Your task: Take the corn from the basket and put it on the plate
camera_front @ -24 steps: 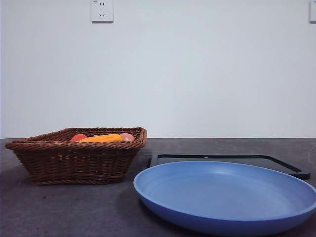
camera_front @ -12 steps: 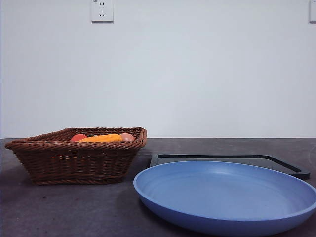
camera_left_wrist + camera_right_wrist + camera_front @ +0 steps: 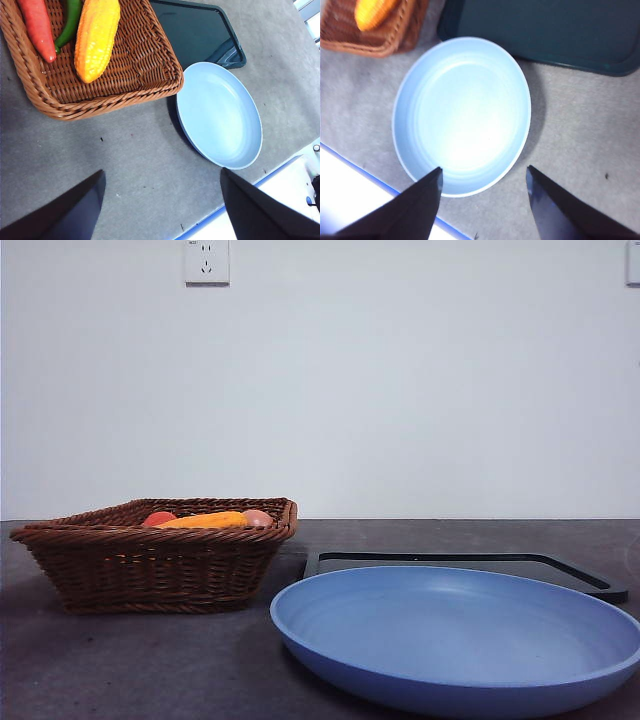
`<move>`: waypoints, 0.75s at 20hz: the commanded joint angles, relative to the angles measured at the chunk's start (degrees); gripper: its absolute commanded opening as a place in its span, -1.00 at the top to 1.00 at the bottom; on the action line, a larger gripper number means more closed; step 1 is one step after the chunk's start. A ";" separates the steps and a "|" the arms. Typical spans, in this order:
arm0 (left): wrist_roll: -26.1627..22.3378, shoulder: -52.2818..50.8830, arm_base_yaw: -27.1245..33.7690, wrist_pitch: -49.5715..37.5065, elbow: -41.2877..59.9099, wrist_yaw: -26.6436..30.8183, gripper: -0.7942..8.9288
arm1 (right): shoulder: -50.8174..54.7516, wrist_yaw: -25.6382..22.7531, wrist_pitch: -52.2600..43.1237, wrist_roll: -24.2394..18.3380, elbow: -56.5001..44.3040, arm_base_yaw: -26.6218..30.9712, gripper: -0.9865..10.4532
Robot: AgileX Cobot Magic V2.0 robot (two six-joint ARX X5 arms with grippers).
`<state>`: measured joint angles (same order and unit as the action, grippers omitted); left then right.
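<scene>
Left gripper with two plain black tapered jaws, right gripper alike, matte, unmarked

Both of the robot's arms hang high above the tabletop, neither one reaching down into the level front view. The left hand is poised with its two black jaws spread wide apart, nothing between them, only bare surface below. The right hand is held the same way, jaws parted and empty, raised well clear of what lies beneath it. Only the tapered inner edges of each hand's jaws show in its own wrist view; the wrists and arms behind them are out of sight.
</scene>
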<state>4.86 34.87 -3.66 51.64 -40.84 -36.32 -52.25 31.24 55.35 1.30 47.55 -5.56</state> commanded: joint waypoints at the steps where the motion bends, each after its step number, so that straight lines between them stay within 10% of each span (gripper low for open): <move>1: -0.90 0.33 -0.17 -0.42 -0.70 -0.33 0.06 | -4.94 -0.44 -2.40 -0.44 0.90 -1.95 0.34; 15: -0.74 0.33 -0.17 -0.42 -0.70 -0.33 0.06 | -31.95 -10.38 -18.18 -0.44 0.90 -10.36 0.37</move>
<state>4.89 34.87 -3.66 51.64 -40.84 -36.32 -83.46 20.95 37.36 1.30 47.55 -15.62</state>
